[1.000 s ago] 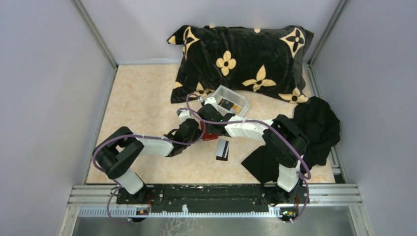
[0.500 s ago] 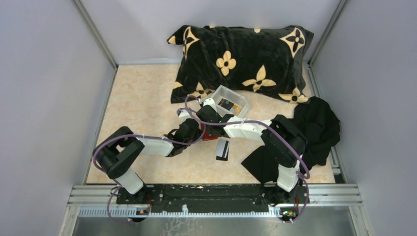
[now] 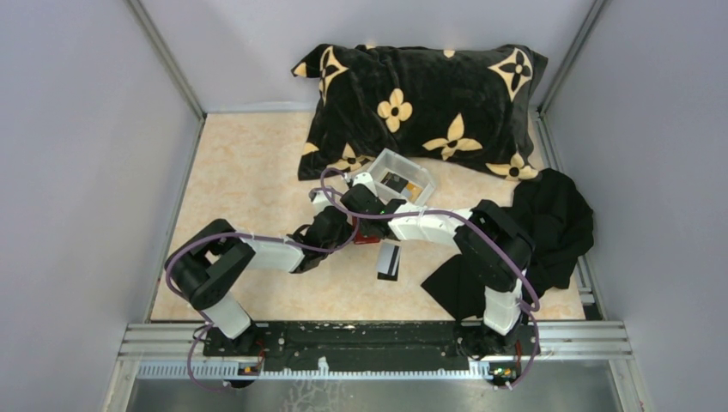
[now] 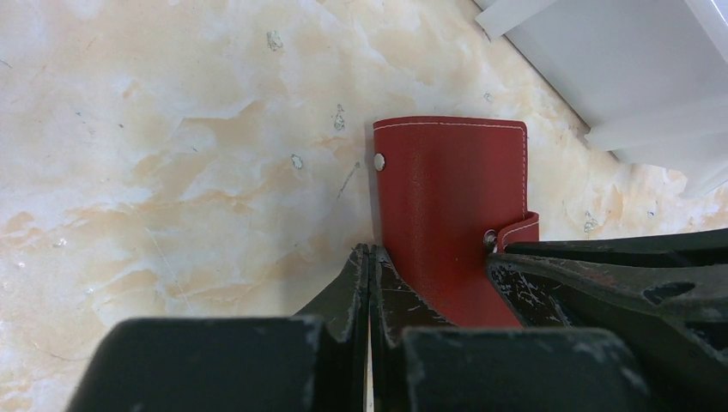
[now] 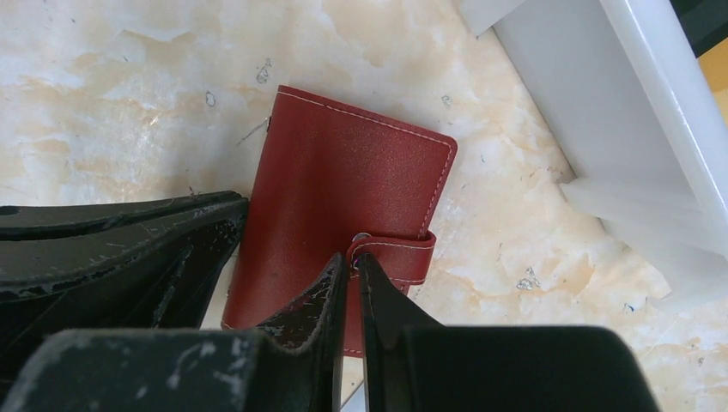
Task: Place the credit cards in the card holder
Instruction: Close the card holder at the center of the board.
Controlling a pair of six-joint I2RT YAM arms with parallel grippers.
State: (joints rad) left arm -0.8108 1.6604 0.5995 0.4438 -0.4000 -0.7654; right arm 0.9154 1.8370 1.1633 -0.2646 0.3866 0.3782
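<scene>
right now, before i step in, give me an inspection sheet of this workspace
surface: marbled beige tabletop
job's things: red card holder folded, flat; silver-grey card with black band nearer the bases; more cards seemingly in clear tray
clutter: flowered pillow, black cloth
grippers: left gripper shut at holder's edge; right gripper nearly shut at its strap, grip unclear
cables: purple cables along both arms
surroundings: grey walls
</scene>
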